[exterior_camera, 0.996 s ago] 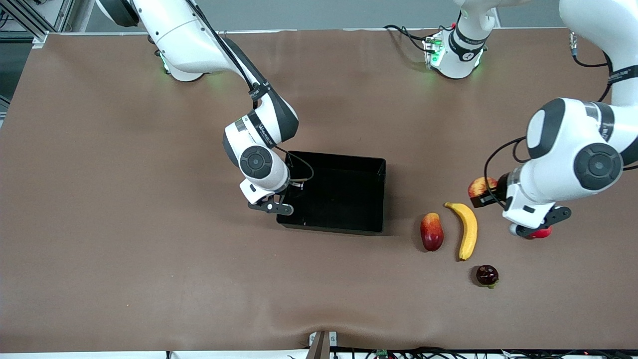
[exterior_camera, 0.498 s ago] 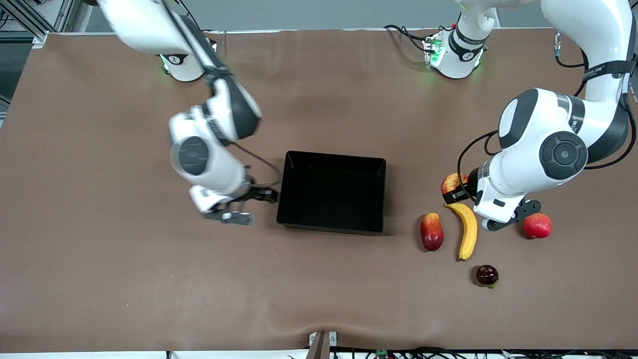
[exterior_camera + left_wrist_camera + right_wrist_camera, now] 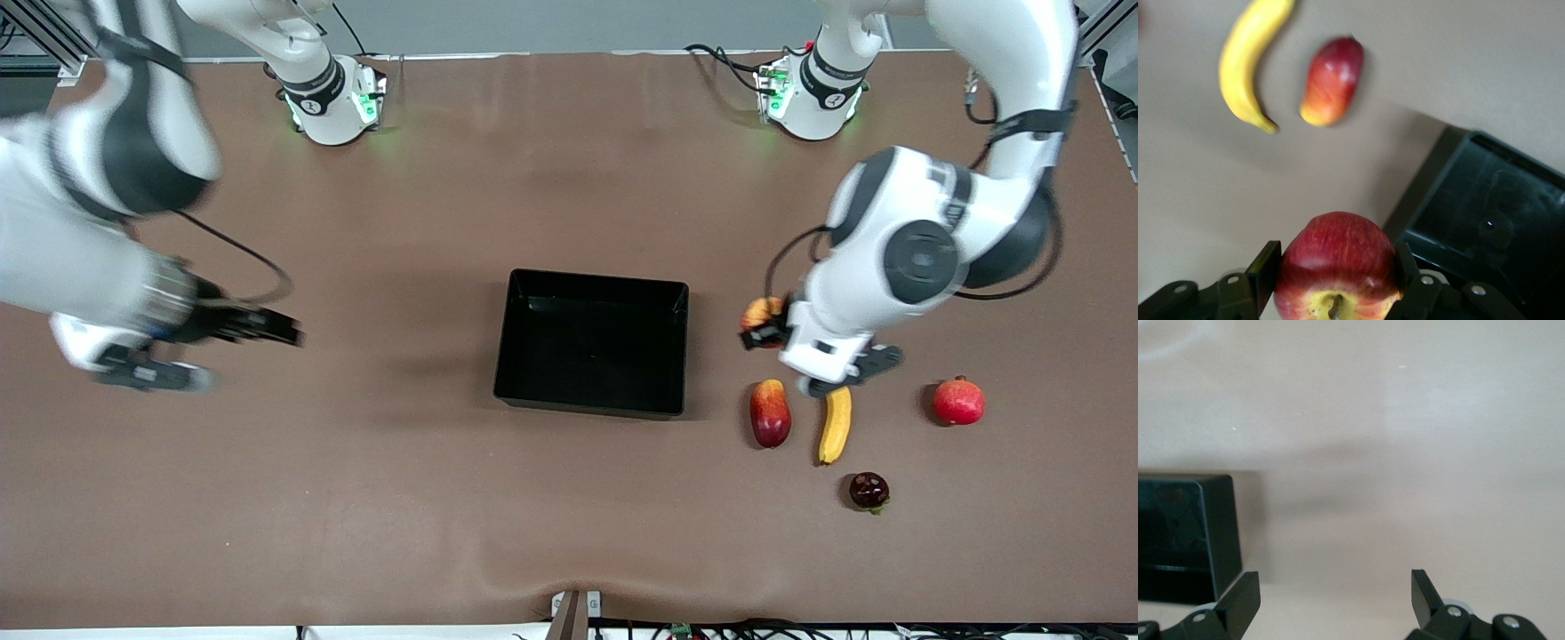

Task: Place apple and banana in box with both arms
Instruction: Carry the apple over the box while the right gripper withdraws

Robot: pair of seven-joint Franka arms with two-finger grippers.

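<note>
Left claw (image 3: 1331,283): closed on the apple (image 3: 1336,267), one finger (image 3: 1265,267) pressed to each side, stem end turned toward the wrist camera. Carried in the air over bare surface (image 3: 569,498) between the box (image 3: 685,356) and the fruit group, toward the left arm's end. In front view, apple (image 3: 761,313) only partly seen past the left claw (image 3: 766,333); red with a yellow patch.

Right claw (image 3: 1331,600): fingers spread wide, nothing between them. Held over bare surface toward the right arm's end, well apart from the box; blurred in front view (image 3: 258,327). One corner of the box (image 3: 1218,533) seen from the right wrist camera.

Box: black, shallow, glossy, near mid-surface; nothing seen inside. Corner and inner floor also seen from the left wrist camera (image 3: 1485,220).

Banana (image 3: 834,425): flat on the surface, toward the left arm's end, upper tip hidden under the left arm's wrist in front view. From the left wrist camera, banana (image 3: 1248,63) curved, dark tip, just beside the mango-like fruit (image 3: 1331,81), not touching.

Mango-like fruit (image 3: 770,412): red and yellow, between box and banana, apart from both.

Plain red round fruit (image 3: 958,401): beside the banana, nearer the left arm's end of the surface.

Small dark fruit (image 3: 869,491): nearest the front camera of the group, near the banana's lower tip.
</note>
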